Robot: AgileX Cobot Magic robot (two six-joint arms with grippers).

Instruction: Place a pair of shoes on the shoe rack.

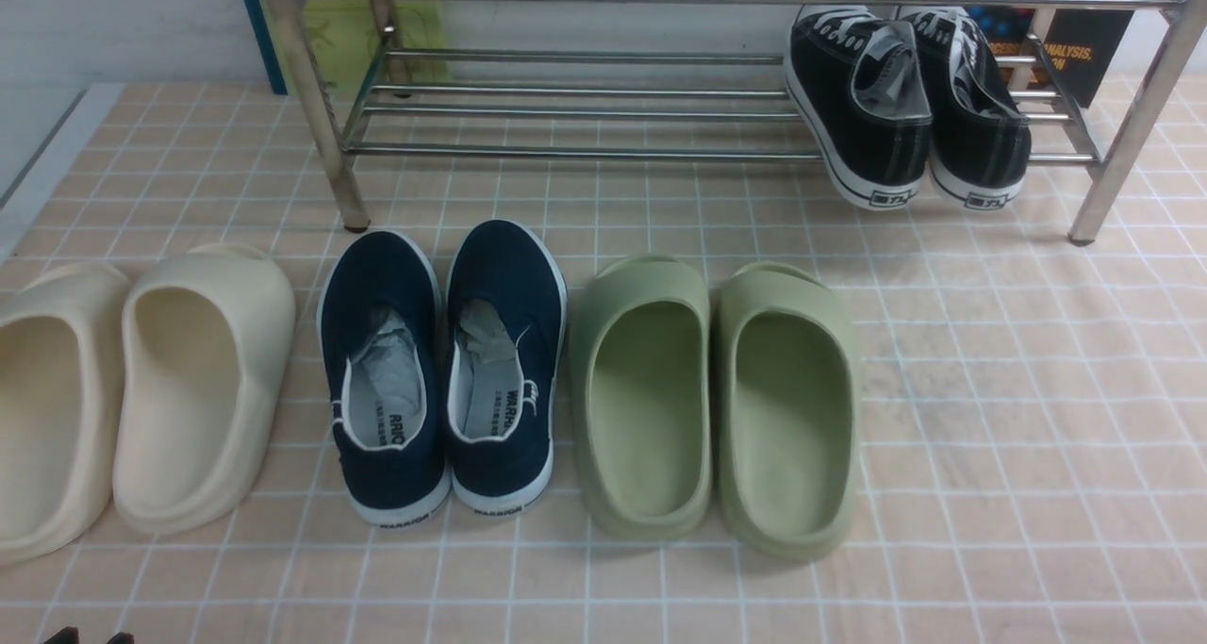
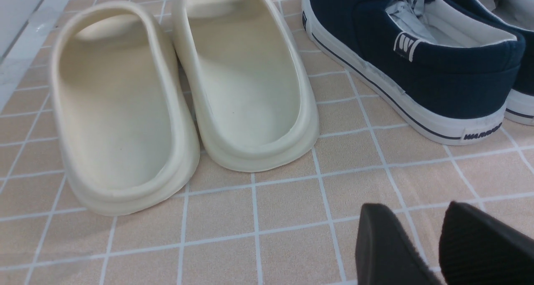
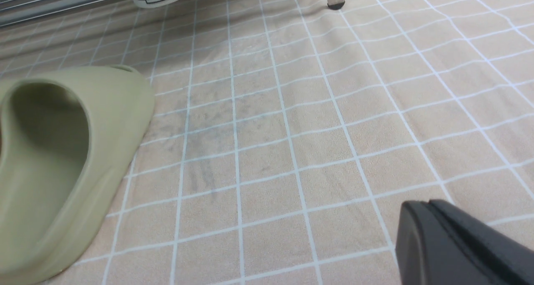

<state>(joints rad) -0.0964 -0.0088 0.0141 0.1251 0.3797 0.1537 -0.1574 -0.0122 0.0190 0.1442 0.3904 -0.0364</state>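
The front view cuts off the shoe rack [image 1: 603, 151] at the top and right, and the outer cream slipper [image 1: 47, 408] at the left edge; only two dark fingertips of the left gripper [image 1: 90, 636] show at the bottom edge. The right gripper [image 3: 434, 218] does not appear in the front view, and in the right wrist view only its tip is visible, its fingers pressed together with nothing between them. In the left wrist view the left gripper [image 2: 434, 235] shows two black fingers parted over bare floor covering, holding nothing. The pair of shoes [image 1: 905, 107] sits on the lower bars of the shoe rack at its right end, the two sneakers side by side and touching. Their long axes run front to back (slightly angled), toes pointing away from the robot toward the wall and heels overhanging the front bar; the toe caps are mostly hidden behind the upper bar. On the floor in front stand the cream slippers, the navy slip-ons [image 1: 443, 371] and the green slippers [image 1: 717, 399], heels toward the robot.
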